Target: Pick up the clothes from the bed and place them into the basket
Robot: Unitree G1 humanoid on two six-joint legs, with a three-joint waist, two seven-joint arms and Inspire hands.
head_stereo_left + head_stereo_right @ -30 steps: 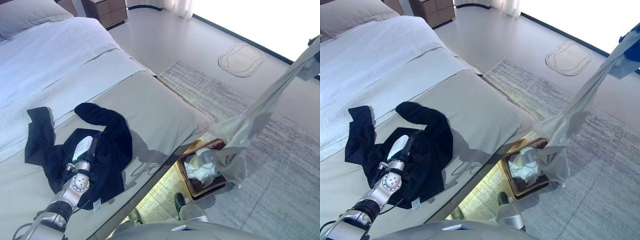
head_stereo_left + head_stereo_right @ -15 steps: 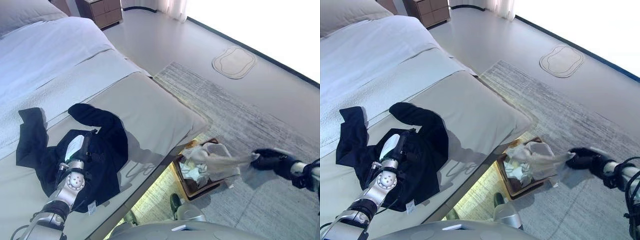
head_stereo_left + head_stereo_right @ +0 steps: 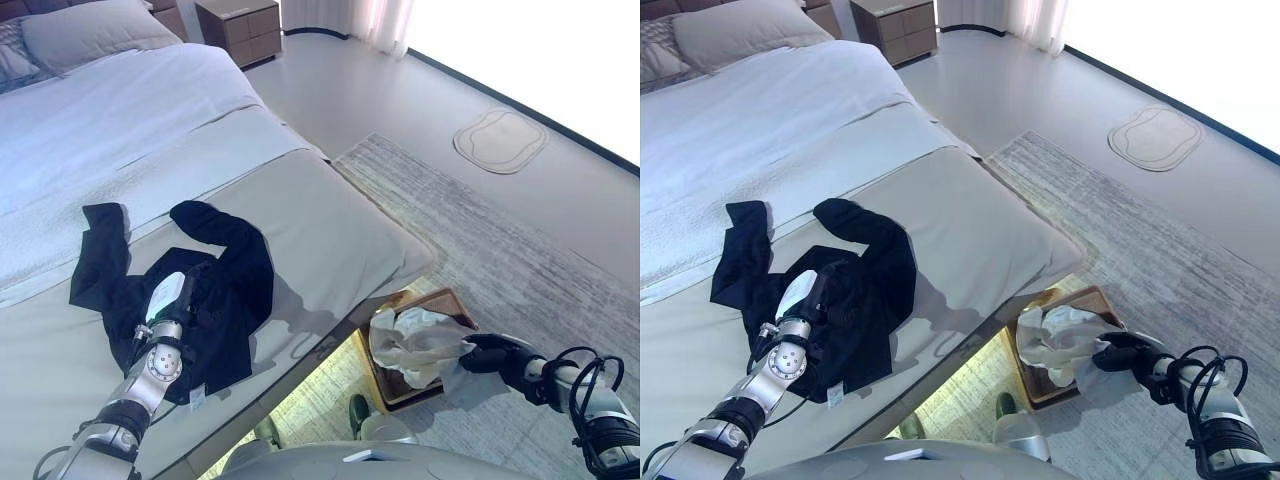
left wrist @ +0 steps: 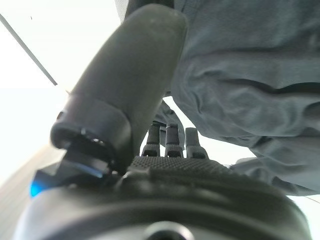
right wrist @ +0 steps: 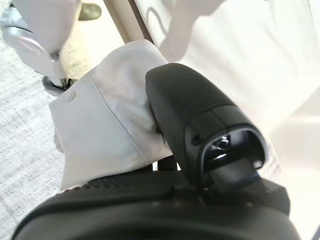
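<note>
**White shirt going into the basket, dark garment lying on the bed**

A crumpled white cotton shirt [image 3: 415,340] is lying bunched in the brown rectangular wooden basket [image 3: 452,300], which is sitting on the pale grey woven rug [image 3: 520,250] just beside the foot of the bed. One loose end of the shirt is trailing over the basket's edge to the robot's right hand [image 3: 497,355], whose dark fingers are curling round the cloth. The right wrist view is giving something the head views cannot: a stiff buttoned cuff [image 5: 95,135] with a stitched hem, pinched against the hand's smooth black thumb.

On the bed, a soft black long-sleeved garment [image 3: 865,290] is lying spread and rumpled on the smooth beige bedcover [image 3: 970,220], one sleeve arching toward the foot and another part reaching toward the white textured blanket [image 3: 700,240]. The left hand [image 3: 165,300], with a white cover on top, is hovering just above the middle of this dark garment. In the left wrist view the fingers [image 4: 170,137] are pointing straight into folds of the cloth, uncurled, gripping nothing that I can see.

Farther off, a wooden bedside cabinet [image 3: 240,25] is standing on the grey floor, and a pale oval mat [image 3: 500,140] is lying well away from the rug.
</note>
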